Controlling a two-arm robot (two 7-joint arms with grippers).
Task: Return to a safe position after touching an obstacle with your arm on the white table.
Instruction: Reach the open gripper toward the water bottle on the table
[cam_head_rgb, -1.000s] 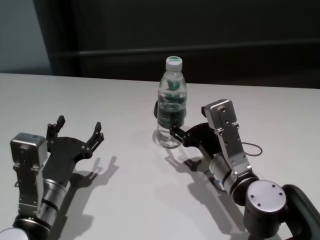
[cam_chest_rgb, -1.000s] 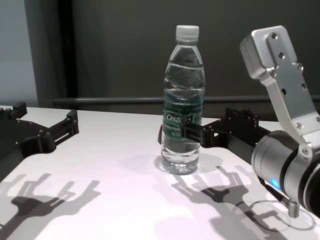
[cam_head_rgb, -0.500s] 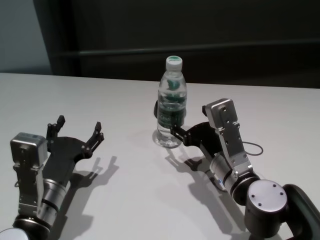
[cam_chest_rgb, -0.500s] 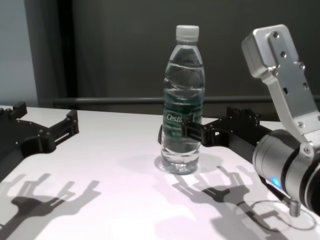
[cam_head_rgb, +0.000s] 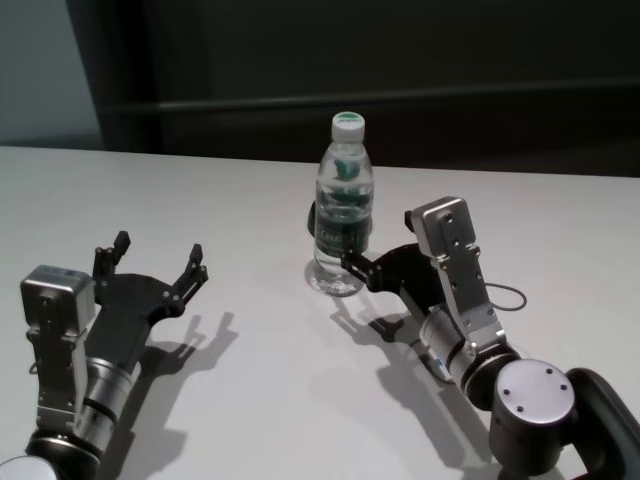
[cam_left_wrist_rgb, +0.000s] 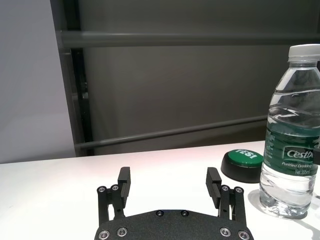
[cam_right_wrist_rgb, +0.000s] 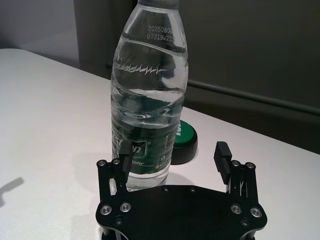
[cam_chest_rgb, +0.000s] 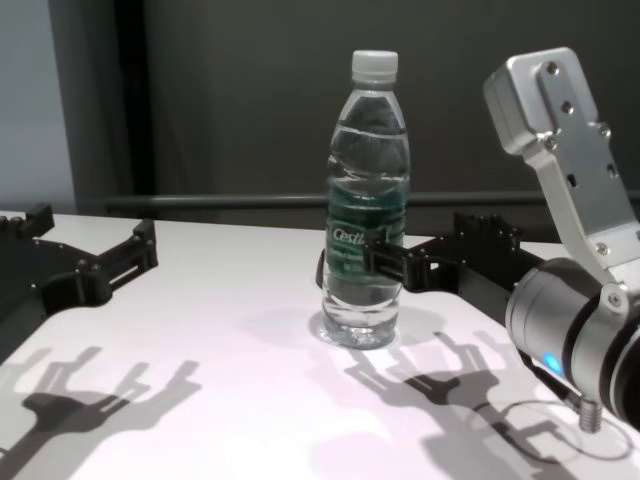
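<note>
The obstacle, a clear water bottle (cam_head_rgb: 342, 215) with a white cap and a green label, stands upright on the white table (cam_head_rgb: 200, 190). It also shows in the chest view (cam_chest_rgb: 367, 200) and in both wrist views (cam_left_wrist_rgb: 292, 145) (cam_right_wrist_rgb: 150, 100). My right gripper (cam_head_rgb: 378, 258) is open and empty. One of its fingers (cam_right_wrist_rgb: 125, 155) lies against or just short of the bottle's label, and the other is off to the side. My left gripper (cam_head_rgb: 160, 250) is open and empty, low over the table, far to the left of the bottle.
A green push button (cam_left_wrist_rgb: 243, 159) on a black base sits on the table just behind the bottle; it also shows in the right wrist view (cam_right_wrist_rgb: 184, 137). A thin cable loop (cam_head_rgb: 505, 297) lies by my right arm. A dark wall rises behind the table's far edge.
My right arm has drawn back very slightly to the right. The bottle and my left arm have not moved.
</note>
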